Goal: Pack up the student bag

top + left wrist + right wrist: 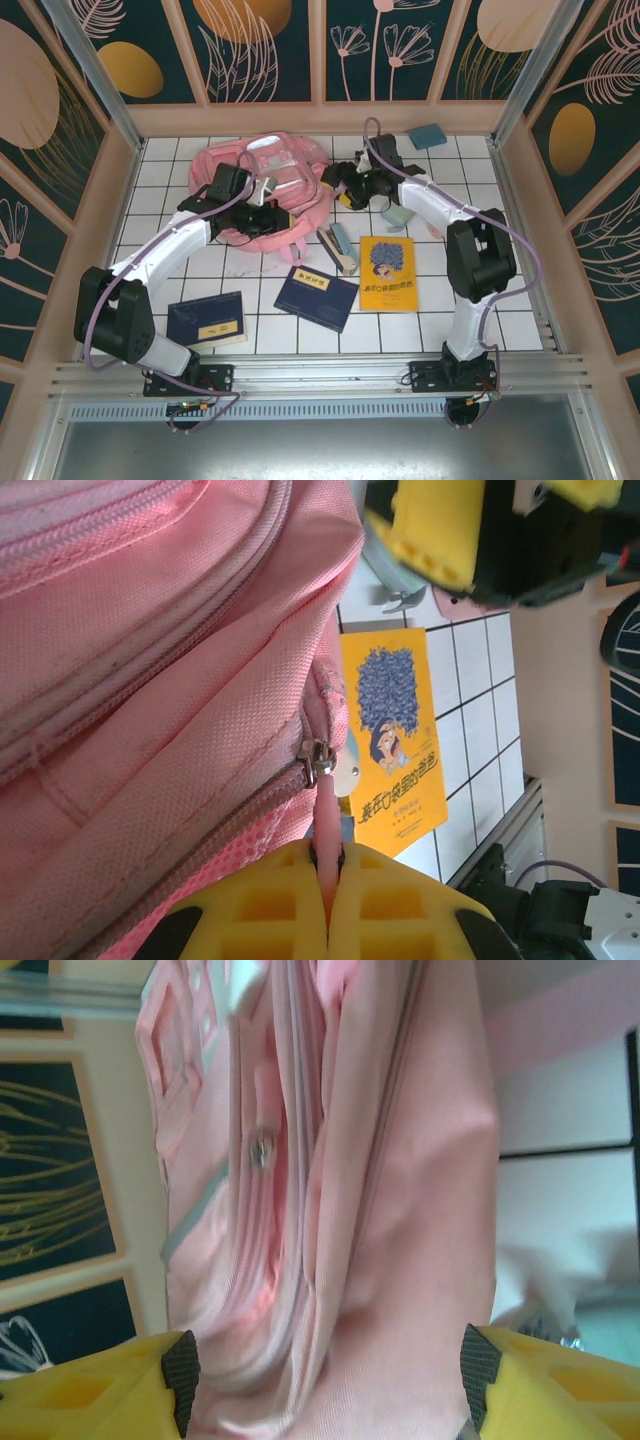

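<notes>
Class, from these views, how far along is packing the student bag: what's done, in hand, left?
Done: nothing visibly packed. In hand: the left gripper is shut on the zip pull of the student bag; the right gripper stands open around its fabric. Left: the yellow book and two blue books lie on the table.

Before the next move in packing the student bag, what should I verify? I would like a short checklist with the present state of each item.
1. Left hand shut on the pink zipper pull: ok.
2. Pull joined to the zipper slider: ok.
3. Right hand open, with student bag fabric in its gap: ok.
4. Bag opened wide enough for a book: cannot tell.
5. Yellow book and dark blue book packed: not ok, both lie on the table.
</notes>
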Controlling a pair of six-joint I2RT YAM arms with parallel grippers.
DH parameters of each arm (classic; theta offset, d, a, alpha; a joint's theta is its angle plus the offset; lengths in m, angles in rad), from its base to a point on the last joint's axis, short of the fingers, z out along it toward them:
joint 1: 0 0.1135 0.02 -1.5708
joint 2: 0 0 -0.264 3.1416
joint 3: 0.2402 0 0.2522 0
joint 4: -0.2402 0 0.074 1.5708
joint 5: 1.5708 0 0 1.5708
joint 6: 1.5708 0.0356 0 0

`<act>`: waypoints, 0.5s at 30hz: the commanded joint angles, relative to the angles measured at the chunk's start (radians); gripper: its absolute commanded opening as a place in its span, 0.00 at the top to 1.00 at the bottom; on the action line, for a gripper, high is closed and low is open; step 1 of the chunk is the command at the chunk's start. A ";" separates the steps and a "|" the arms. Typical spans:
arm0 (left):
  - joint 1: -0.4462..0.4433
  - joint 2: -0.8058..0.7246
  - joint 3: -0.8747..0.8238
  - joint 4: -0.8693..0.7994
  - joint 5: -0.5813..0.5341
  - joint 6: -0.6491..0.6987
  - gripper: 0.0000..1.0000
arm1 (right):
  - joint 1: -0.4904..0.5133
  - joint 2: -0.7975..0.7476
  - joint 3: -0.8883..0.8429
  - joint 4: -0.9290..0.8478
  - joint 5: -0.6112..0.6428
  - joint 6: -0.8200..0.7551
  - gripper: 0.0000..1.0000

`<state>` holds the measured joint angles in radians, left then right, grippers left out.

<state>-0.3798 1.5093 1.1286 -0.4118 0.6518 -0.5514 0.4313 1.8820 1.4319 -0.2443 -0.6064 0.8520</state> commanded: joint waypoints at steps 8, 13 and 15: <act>-0.007 0.037 0.076 0.034 0.059 0.035 1.00 | 0.075 -0.044 -0.142 0.164 -0.117 0.156 0.02; -0.008 0.036 0.066 0.039 0.061 0.034 1.00 | 0.089 0.023 -0.092 0.217 -0.098 0.194 0.17; -0.008 0.030 0.057 0.036 0.055 0.036 1.00 | 0.090 0.042 -0.070 0.226 -0.079 0.188 0.32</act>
<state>-0.3794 1.5551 1.1580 -0.4145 0.6693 -0.5434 0.5087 1.8851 1.3136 -0.1013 -0.6868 1.0214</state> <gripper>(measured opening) 0.051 0.715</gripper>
